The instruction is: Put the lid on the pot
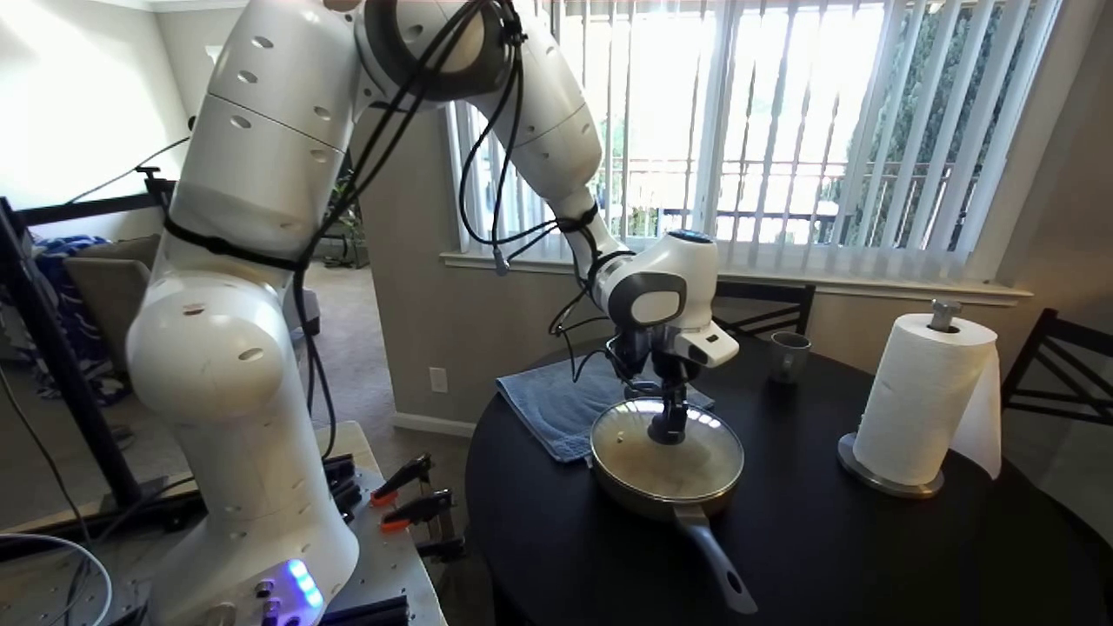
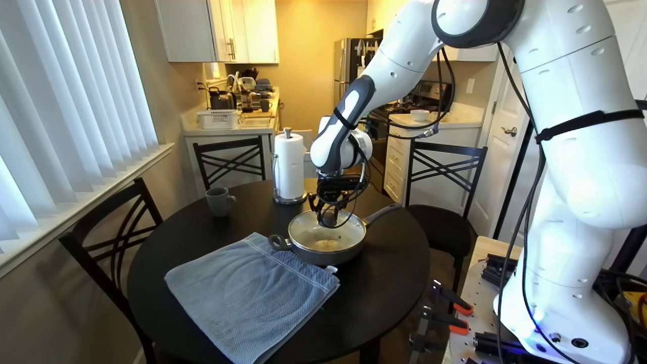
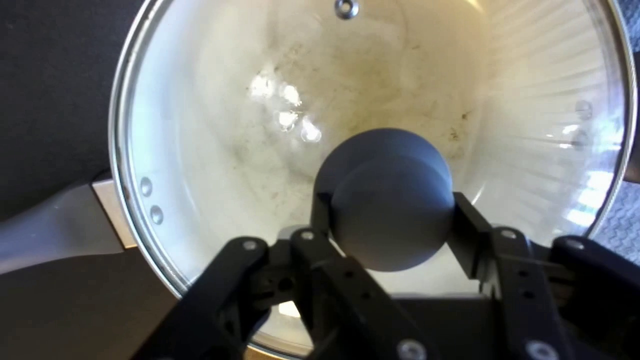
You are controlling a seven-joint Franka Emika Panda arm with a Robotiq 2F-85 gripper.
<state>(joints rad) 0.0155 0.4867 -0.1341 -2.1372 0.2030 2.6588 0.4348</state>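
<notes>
The see-through glass lid [image 1: 633, 456] with its metal rim lies level over the frying pan [image 1: 639, 504]. Its rim appears to rest on the pan's rim all round. The pan also shows in an exterior view [image 2: 328, 257], where the glass is hard to make out. In the wrist view the lid [image 3: 200, 110] covers the pale pan inside, and the long handle [image 3: 60, 227] points left. My gripper [image 3: 390, 215] has one finger on each side of the dark knob [image 3: 395, 220] and is opening. The gripper [image 1: 669, 423] points straight down above the lid's middle.
A grey-blue cloth [image 2: 252, 298] lies on the dark round table [image 2: 389, 293] beside the pan, close to its small side handle [image 2: 278, 242]. A paper towel roll [image 1: 926, 400] and a grey mug [image 1: 789, 356] stand on the table. Black chairs [image 2: 119, 237] surround it.
</notes>
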